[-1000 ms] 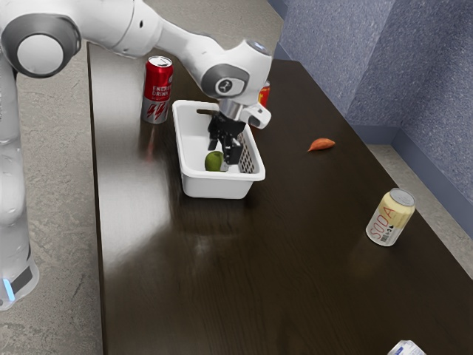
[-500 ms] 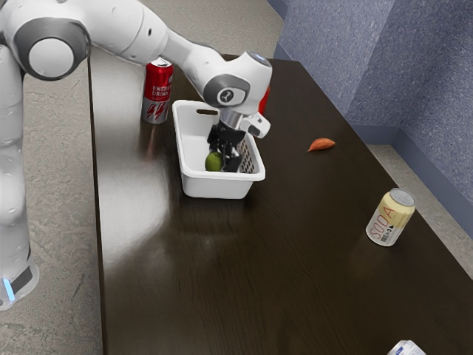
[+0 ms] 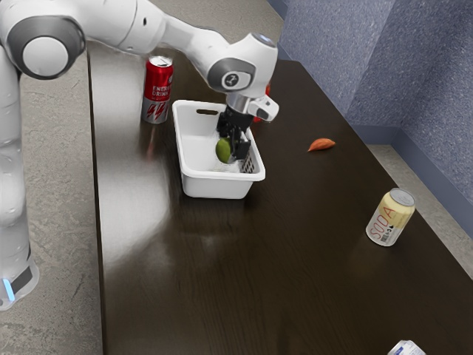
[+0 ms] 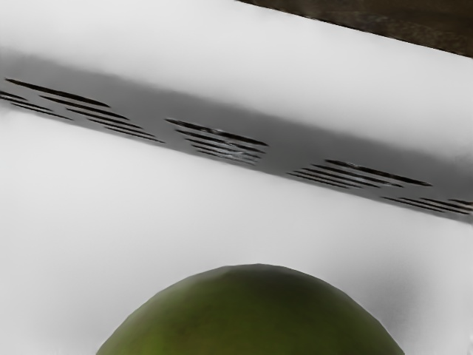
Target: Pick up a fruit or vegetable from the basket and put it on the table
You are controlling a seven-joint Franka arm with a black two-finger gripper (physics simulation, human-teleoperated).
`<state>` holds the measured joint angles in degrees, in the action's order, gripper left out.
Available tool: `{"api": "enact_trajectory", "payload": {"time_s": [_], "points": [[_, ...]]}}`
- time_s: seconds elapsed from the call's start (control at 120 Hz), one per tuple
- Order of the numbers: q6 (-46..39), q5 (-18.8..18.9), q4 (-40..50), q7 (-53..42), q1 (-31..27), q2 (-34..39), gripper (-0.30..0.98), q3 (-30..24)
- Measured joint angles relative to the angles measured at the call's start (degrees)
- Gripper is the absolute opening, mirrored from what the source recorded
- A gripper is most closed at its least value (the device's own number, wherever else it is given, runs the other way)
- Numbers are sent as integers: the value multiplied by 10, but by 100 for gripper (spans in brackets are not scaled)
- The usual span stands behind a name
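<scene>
Up and a little toward the exterior view's right go the black gripper and the green fruit, which sat lower in the basket half a second ago. Now the gripper is pinching the fruit, with one finger on each side of it. The basket and the cans on the table have not moved. Nearest in the exterior view, a bit of a white and blue can pokes in at the lower edge. Next comes the pale yellow soda can, standing up on the dark table. Past it, toward the exterior view's left, is the white basket. The fruit is still inside its walls, above its floor, and not on the table. In the wrist view the round top of the fruit looks big, and past it is a basket wall with rows of thin slots. A small orange thing with a pointy end lies on the table, well apart from the basket. Farther back, the red and silver energy drink can stands near the basket. Something red is partly hidden behind the arm. Farthest off is the blue wall.
</scene>
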<state>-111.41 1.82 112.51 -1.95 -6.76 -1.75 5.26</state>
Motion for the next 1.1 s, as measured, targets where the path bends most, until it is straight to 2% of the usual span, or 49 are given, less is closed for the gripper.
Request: {"api": "enact_trajectory", "payload": {"time_s": [0.308,0.6,0.725,0.958,1.017,1.1], "points": [[81,18,-140,2,-10,2,33,-14],[119,17,-154,14,-74,2,32,-133],[124,16,-157,22,-55,-2,32,-181],[124,17,-159,40,37,-19,32,-229],[124,18,-176,44,38,-36,32,-230],[124,22,-215,47,11,-77,32,-230]]}}
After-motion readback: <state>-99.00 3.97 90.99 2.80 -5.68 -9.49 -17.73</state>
